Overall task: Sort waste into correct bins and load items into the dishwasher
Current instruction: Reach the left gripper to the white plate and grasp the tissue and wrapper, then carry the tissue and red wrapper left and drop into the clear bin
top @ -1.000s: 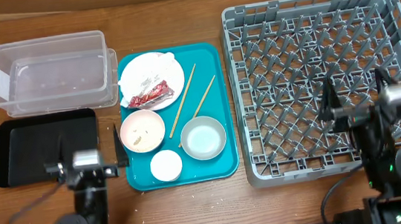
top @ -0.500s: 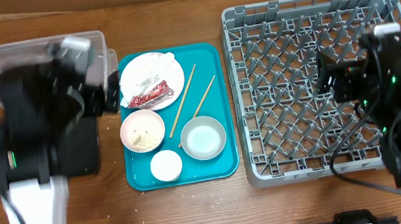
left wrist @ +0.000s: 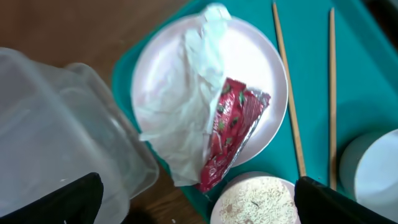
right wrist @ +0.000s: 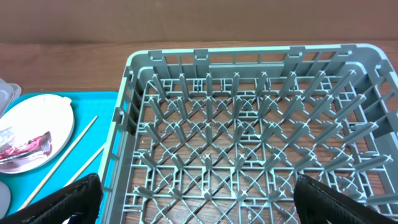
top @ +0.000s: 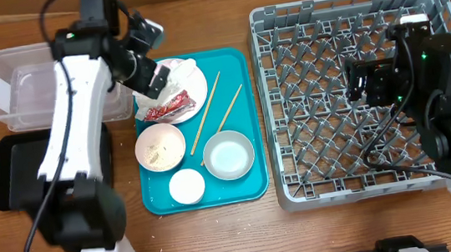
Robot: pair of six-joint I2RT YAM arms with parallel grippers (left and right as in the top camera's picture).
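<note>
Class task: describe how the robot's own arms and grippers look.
Left arm: white tubular links, black joints, black cable. Right arm: blocky black housings, green lights, looping black cables, white lower link. Left gripper and right gripper: black, two-fingered.

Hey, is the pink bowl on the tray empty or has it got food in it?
Not empty. The pink bowl holds loose rice grains and crumbs across its bottom, clear in the left wrist view.

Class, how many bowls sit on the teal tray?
2: the pink bowl on the left side of the teal tray; the grey-green bowl just right of it. None appears hidden.
</note>
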